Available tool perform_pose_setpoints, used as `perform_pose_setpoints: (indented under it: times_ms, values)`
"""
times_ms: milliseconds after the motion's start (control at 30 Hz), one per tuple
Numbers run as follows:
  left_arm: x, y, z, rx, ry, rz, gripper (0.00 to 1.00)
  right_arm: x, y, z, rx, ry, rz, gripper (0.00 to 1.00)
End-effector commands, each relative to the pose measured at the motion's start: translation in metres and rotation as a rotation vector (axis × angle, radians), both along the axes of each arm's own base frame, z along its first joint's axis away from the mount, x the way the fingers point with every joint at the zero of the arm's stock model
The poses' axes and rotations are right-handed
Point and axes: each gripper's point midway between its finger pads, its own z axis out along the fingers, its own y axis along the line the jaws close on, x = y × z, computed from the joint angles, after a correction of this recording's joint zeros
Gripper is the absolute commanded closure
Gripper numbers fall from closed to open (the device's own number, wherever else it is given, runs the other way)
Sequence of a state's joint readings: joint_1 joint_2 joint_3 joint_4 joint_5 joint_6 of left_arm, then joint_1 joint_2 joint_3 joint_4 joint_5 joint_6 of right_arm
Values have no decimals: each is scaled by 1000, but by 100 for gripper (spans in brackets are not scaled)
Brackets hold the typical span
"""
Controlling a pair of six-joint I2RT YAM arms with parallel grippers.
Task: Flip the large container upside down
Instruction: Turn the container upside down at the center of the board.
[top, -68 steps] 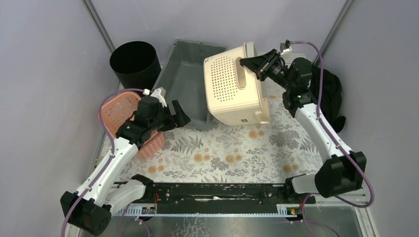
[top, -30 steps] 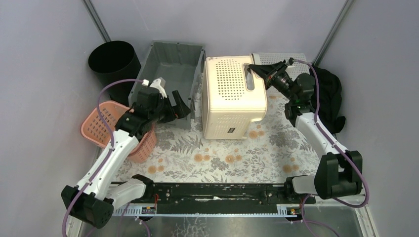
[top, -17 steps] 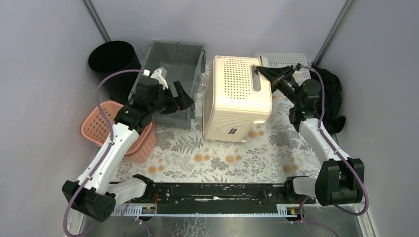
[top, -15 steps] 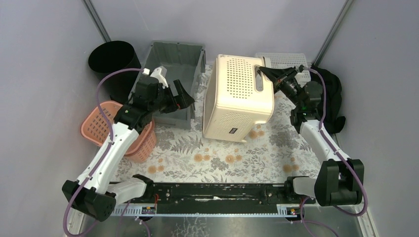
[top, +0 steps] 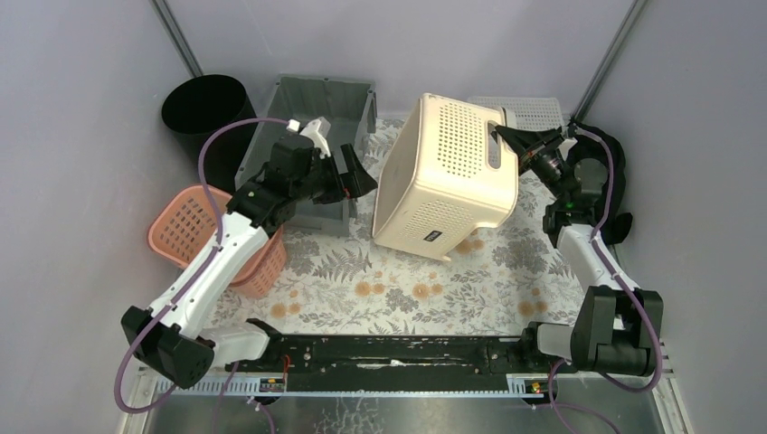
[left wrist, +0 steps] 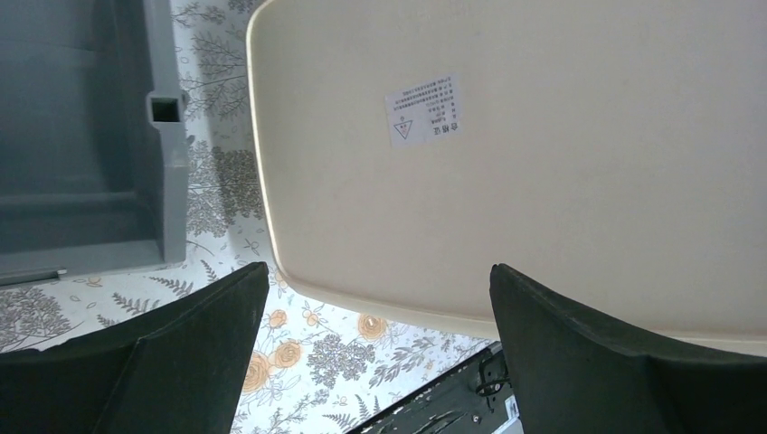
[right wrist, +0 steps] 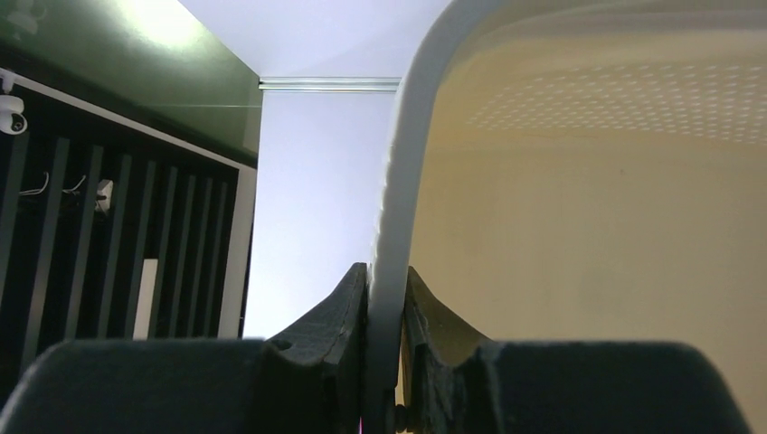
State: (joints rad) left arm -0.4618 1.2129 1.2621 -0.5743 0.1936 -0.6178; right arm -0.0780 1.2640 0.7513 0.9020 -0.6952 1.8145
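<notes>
My right fingers (right wrist: 336, 312) are pinched on a thin edge of the cream plastic container (top: 448, 176). It's a rounded box with perforated walls, tipped onto one edge at the far middle of the floral-patterned counter (top: 407, 280). My left fingers (left wrist: 172, 362) stand wide apart, empty, facing its smooth labelled base.

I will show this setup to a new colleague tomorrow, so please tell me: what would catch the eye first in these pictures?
The big cream container sits tipped at an angle in the middle of the flowered table, and the right end effector pinches its rim from the right. The left end effector hangs wide open just left of it, by the gray bin. A pink basket sits at the table's left edge.
</notes>
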Motion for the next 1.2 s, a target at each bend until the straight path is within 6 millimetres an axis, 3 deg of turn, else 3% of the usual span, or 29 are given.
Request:
perform_pose_setpoints:
  times_ms: [0, 267, 600, 733, 1167]
  values:
    - [10, -17, 25, -47, -80, -11, 0, -3, 10, -72, -130, 128, 112, 87]
    - [8, -31, 17, -40, -67, -37, 0, -1, -2, -106, -173, 158, 123, 65]
    - [9, -40, 5, -35, -47, -59, 0, 1, -57, -144, -378, 245, -7, 43]
    - [8, -44, -4, -31, -32, -69, 0, 3, -76, -148, -410, 262, -58, 41]
    - [4, -43, -27, -13, -1, -79, 0, 5, -107, -187, -461, 376, -149, 40]
